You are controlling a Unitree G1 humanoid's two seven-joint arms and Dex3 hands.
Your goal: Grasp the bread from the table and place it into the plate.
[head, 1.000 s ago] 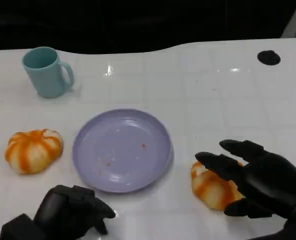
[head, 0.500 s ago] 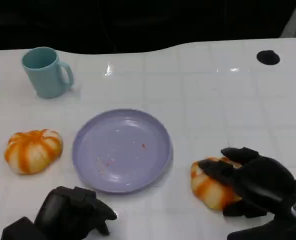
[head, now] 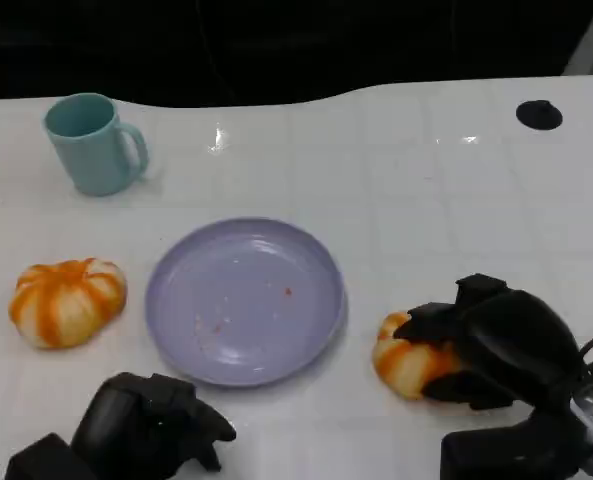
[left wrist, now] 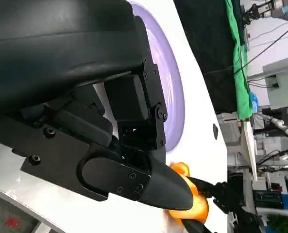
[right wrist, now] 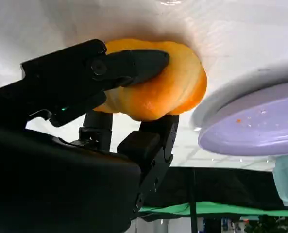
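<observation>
Right hand [head: 496, 345] clasps the bread roll [head: 401, 362] on the counter [head: 426, 200]; left hand [head: 146, 425] rests clenched, holding nothing. Lifting well likely requires a firm, even hold before crossing to the purple plate [head: 244, 300].

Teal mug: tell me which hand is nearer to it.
Left. The left hand rests at the table's near edge, below the teal mug; the right hand grips bread far across the plate.

**No readable text**

Nothing in these views is carrying writing, a label, a brand, a number or a sign that can be read; the far background behind the table is showing blurred shapes too small to make out.
</observation>
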